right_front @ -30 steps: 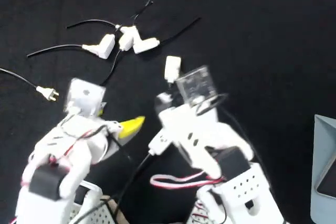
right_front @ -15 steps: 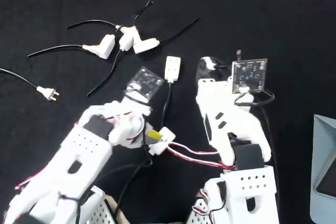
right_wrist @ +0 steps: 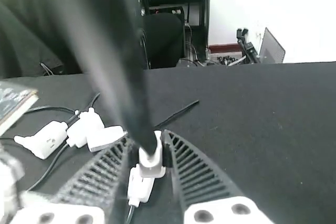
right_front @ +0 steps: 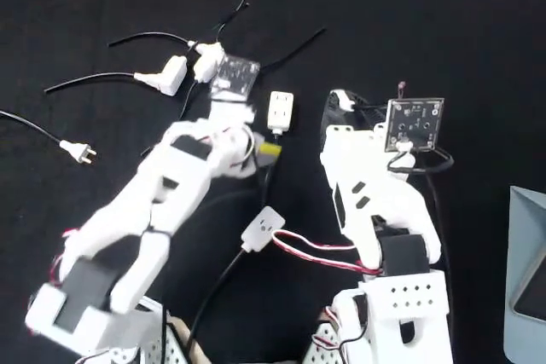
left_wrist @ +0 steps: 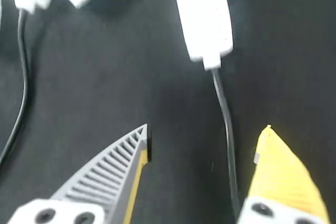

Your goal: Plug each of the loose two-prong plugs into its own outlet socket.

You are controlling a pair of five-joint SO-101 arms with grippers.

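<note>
The left end effector (left_wrist: 206, 129) hangs spread above the black bench (right_front: 478, 57), just near of the centre white outlet socket (right_front: 280, 112). To the socket's right, the right end effector (right_wrist: 152, 141) pinches a white plug (right_wrist: 140, 181) on a black cord. 1 loose plug (right_front: 77, 153) lies far left.

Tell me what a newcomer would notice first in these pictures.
Probably the left arm's open yellow-and-grey tool, stretched over the black table toward a white rectangular outlet block on a black cord. Next, the right tool, beside that block, pinching a white plug on a thick black cord.
</note>
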